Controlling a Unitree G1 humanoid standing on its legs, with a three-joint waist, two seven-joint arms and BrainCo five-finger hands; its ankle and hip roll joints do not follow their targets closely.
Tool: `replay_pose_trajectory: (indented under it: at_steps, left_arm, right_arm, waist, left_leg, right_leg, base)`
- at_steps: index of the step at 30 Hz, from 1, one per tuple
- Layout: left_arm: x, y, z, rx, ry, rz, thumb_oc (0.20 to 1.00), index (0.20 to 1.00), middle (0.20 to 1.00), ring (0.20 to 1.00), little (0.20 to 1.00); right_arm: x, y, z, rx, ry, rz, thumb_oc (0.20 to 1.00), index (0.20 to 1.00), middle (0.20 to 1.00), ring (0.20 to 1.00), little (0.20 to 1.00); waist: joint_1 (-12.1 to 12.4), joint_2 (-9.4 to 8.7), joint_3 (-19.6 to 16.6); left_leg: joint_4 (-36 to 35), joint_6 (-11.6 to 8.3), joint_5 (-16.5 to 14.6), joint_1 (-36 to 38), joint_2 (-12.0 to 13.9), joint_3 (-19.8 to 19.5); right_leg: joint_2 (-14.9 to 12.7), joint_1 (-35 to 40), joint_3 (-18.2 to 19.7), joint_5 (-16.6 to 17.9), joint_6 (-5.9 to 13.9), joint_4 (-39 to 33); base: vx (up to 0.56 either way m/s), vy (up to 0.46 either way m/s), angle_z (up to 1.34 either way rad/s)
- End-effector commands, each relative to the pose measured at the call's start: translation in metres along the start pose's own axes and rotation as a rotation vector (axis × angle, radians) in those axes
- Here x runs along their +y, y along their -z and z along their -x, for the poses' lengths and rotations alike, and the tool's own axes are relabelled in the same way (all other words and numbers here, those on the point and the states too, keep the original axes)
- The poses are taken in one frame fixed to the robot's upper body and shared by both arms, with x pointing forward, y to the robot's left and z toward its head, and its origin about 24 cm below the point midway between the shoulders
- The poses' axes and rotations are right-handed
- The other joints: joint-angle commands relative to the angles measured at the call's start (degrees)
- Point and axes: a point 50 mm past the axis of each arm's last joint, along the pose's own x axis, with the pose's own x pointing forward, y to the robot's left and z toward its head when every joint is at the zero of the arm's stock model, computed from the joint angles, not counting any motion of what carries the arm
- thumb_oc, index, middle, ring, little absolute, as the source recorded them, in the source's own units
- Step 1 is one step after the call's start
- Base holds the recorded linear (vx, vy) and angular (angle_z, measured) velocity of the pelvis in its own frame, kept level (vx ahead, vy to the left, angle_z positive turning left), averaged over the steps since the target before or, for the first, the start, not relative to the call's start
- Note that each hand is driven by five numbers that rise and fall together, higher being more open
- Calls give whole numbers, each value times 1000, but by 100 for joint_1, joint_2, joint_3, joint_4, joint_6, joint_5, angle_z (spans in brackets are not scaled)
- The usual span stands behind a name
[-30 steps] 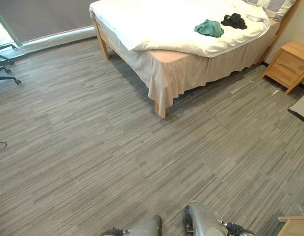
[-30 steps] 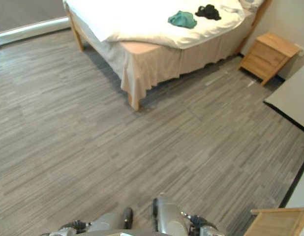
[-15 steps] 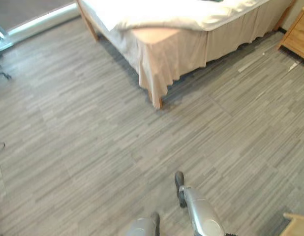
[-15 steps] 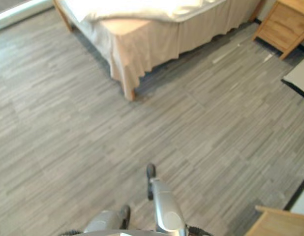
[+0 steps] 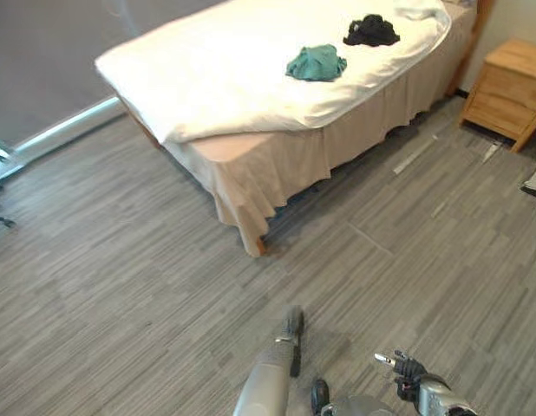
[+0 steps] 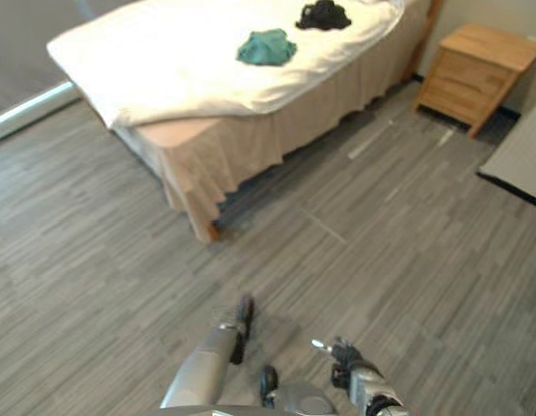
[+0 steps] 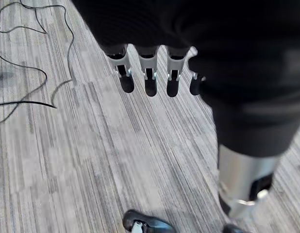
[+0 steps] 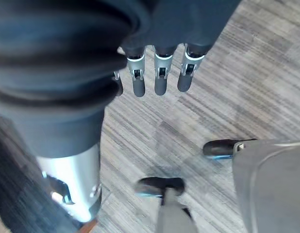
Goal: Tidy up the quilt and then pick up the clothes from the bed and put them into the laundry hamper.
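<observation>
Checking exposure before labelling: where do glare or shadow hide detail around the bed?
Right eye view: the white quilt glares, its folds mostly washed out, yet the green garment and black garment read clearly. Left eye view: shadow beneath the bed skirt hides the floor there.

No readable text is showing anywhere in these views.

Nothing on the bed [image 5: 251,165] is bearing a legible word, number, label or sign; the same is holding for the quilt [image 5: 216,78], the green garment [image 5: 316,62] and black garment [image 5: 370,30] lying on it, and the wooden nightstand [image 5: 506,91] beside the bed.
</observation>
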Motion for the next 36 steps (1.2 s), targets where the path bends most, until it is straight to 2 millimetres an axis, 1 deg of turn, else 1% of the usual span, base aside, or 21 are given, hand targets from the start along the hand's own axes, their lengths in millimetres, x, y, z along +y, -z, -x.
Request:
replay_pose_trajectory:
  at_steps: [1, 3, 4, 6, 7, 8, 9, 10, 11, 14, 15, 16, 17, 19, 21, 24, 25, 28, 32, 34, 36]
  left_arm:
    - [-27, -22, 0, -53, 11, -50, 1000, 1000, 1000, 1000, 1000]
    - [-29, -16, 0, -13, 11, -37, 1000, 1000, 1000, 1000, 1000]
    - [-28, -10, 0, 16, 5, -61, 1000, 1000, 1000, 1000, 1000]
    - [-26, -9, 0, 11, -1, -75, 1000, 1000, 1000, 1000, 1000]
    - [-22, -10, 0, -8, -22, -104, 1000, 1000, 1000, 1000, 1000]
    - [-18, -12, 0, -12, -36, -108, 1000, 1000, 1000, 1000, 1000]
    - [-11, -21, -1, -54, -52, -193, 1000, 1000, 1000, 1000, 1000]
    - [-9, -24, -1, -63, -55, -222, 1000, 1000, 1000, 1000, 1000]
    - [-5, -31, 0, -65, -69, -195, 1000, 1000, 1000, 1000, 1000]
    - [-3, -36, 0, -66, -77, -167, 1000, 1000, 1000, 1000, 1000]
    - [-2, -51, 1, -109, -67, -165, 1000, 1000, 1000, 1000, 1000]
    - [-2, -53, 1, -114, -66, -169, 1000, 1000, 1000, 1000, 1000]
    - [-5, -60, 2, -157, -66, -208, 1000, 1000, 1000, 1000, 1000]
    - [-15, -68, 3, -200, -47, -232, 1000, 1000, 1000, 1000, 1000]
    - [-25, -74, 4, -218, -16, -269, 1000, 1000, 1000, 1000, 1000]
    - [-29, -71, 4, -211, -7, -320, 1000, 1000, 1000, 1000, 1000]
    - [-24, -65, 3, -192, -62, -234, 1000, 1000, 1000, 1000, 1000]
    - [-14, -67, 3, -138, -157, -21, 1000, 1000, 1000, 1000, 1000]
    - [8, -64, 4, -111, -331, 220, 1000, 1000, 1000, 1000, 1000]
    - [12, -68, 6, -140, -384, 312, 1000, 1000, 1000, 1000, 1000]
    - [13, -79, 10, -224, -433, 443, 1000, 1000, 1000, 1000, 1000]
  right_arm:
    - [-12, 29, 6, 56, 28, 9, 1000, 1000, 1000, 1000, 1000]
    - [-16, 39, 8, 103, 58, 16, 1000, 1000, 1000, 1000, 1000]
    - [-18, 53, 11, 167, 106, 8, 1000, 1000, 1000, 1000, 1000]
    - [-19, 59, 12, 187, 112, 2, 1000, 1000, 1000, 1000, 1000]
    - [-18, 66, 14, 210, 117, -8, 1000, 1000, 1000, 1000, 1000]
    - [-17, 70, 15, 225, 115, -1, 1000, 1000, 1000, 1000, 1000]
    - [-14, 69, 15, 199, 104, 26, 1000, 1000, 1000, 1000, 1000]
    - [-13, 65, 14, 175, 104, 3, 1000, 1000, 1000, 1000, 1000]
    - [-9, 53, 11, 135, 88, -30, 1000, 1000, 1000, 1000, 1000]
    - [-4, 46, 9, 114, 78, -34, 1000, 1000, 1000, 1000, 1000]
    - [10, 39, 7, 91, 18, 7, 1000, 1000, 1000, 1000, 1000]
    - [10, 39, 7, 89, 15, 7, 1000, 1000, 1000, 1000, 1000]
    - [14, 37, 7, 81, 8, -6, 1000, 1000, 1000, 1000, 1000]
    - [11, 34, 6, 66, 4, -7, 1000, 1000, 1000, 1000, 1000]
    - [10, 29, 5, 47, 1, 40, 1000, 1000, 1000, 1000, 1000]
    - [9, 29, 5, 51, 9, 72, 1000, 1000, 1000, 1000, 1000]
    - [6, 33, 5, 80, 26, 84, 1000, 1000, 1000, 1000, 1000]
    - [-2, 49, 8, 142, 57, 78, 1000, 1000, 1000, 1000, 1000]
    - [-14, 56, 11, 179, 121, 8, 1000, 1000, 1000, 1000, 1000]
    - [-18, 50, 10, 162, 151, -7, 1000, 1000, 1000, 1000, 1000]
    - [-26, 39, 9, 118, 183, -57, 1000, 1000, 1000, 1000, 1000]
  waist:
    - [71, -132, 399]
    - [57, -107, 315]
    - [14, -101, 90]
    - [-5, -108, 17]
    - [11, -199, -100]
    - [45, -265, -205]
    - [124, -146, -342]
    - [131, -20, -342]
    - [69, 131, -234]
    - [32, 118, -161]
    - [-77, -11, 53]
    - [-85, -16, 61]
    - [-190, -162, 139]
    - [-442, -321, 267]
    - [-603, -379, 398]
    - [-629, -411, 442]
    - [-601, -435, 419]
    - [-690, -439, 236]
    - [-731, -562, -115]
    - [-673, -616, -140]
    - [-645, -556, -143]
  left_leg:
    - [-300, -97, 500, 675, 36, -92]
    - [-219, -85, 446, 723, 111, 38]
    - [-195, -34, 293, 910, 234, 80]
    - [38, -39, 363, 958, 267, 85]
    - [402, 42, 355, 1008, 229, 55]
    - [507, 150, 348, 1099, 196, 29]
    - [523, 393, 196, 1402, 293, 17]
    - [610, 471, 110, 1491, 305, 8]
    - [771, 527, 0, 1616, 308, -12]
    - [823, 532, -49, 1689, 269, 26]
    - [726, 478, -134, 1927, 176, -288]
    - [713, 475, -138, 1931, 177, -318]
    - [637, 486, -219, 1986, 37, -538]
    - [479, 531, -399, 2082, -185, -882]
    - [315, 568, -514, 2228, -274, -1098]
    - [296, 562, -567, 2297, -281, -1165]
    - [326, 501, -585, 2352, -182, -1110]
    - [441, 390, -660, 2416, -33, -1152]
    - [1261, 210, -1081, 2522, 391, -674]
    - [1753, 187, -971, 2267, 514, -415]
    - [1564, 85, -729, 2148, 811, -30]
  right_leg:
    - [-663, 421, 1115, -84, 506, 31]
    - [-743, 695, 1210, -313, 559, 72]
    - [-945, 834, 1175, -514, 690, 353]
    - [-1028, 850, 1071, -583, 747, 549]
    - [-1252, 839, 823, -457, 864, 1141]
    - [-1444, 719, 617, -58, 1027, 1704]
    - [-1831, -25, 287, 910, 1208, 3813]
    - [-1900, -790, 360, 1178, 1099, 4771]
    - [-1795, -1691, 279, 1015, 833, 5124]
    - [-1814, -1798, 154, 887, 768, 4670]
    - [-1569, -1860, 219, 691, 771, 2866]
    - [-1537, -1842, 226, 694, 773, 2688]
    - [-1409, -1827, 410, 842, 867, 1554]
    - [-1166, -2157, 1066, 1324, 1072, 575]
    - [-1039, -2231, 1411, 1554, 1132, -9]
    - [-1011, -2219, 1406, 1571, 1123, -54]
    - [-1010, -2090, 1264, 1384, 1052, 176]
    - [-1023, -1837, 1613, 1169, 1038, 288]
    - [-1368, -1477, 1206, 859, 1005, 505]
    - [-1410, -1290, 992, 785, 904, 519]
    - [-1389, -1028, 650, 662, 801, 447]
  base:
    - [526, 248, -35]
    - [578, 305, -48]
    - [632, 334, -38]
    - [605, 296, -19]
    - [620, 276, -96]
    - [860, 515, -116]
    - [627, 514, -106]
    - [598, 609, 1]
    - [329, 350, 23]
    - [220, 38, 20]
    - [241, -119, 46]
    - [375, -189, 89]
    - [190, -98, 105]
    - [226, -86, 150]
    - [201, -38, 147]
    - [212, -69, 144]
    - [371, -136, 155]
    - [397, -180, 66]
    - [415, -168, 89]
    - [247, -110, 48]
    - [144, -16, 93]
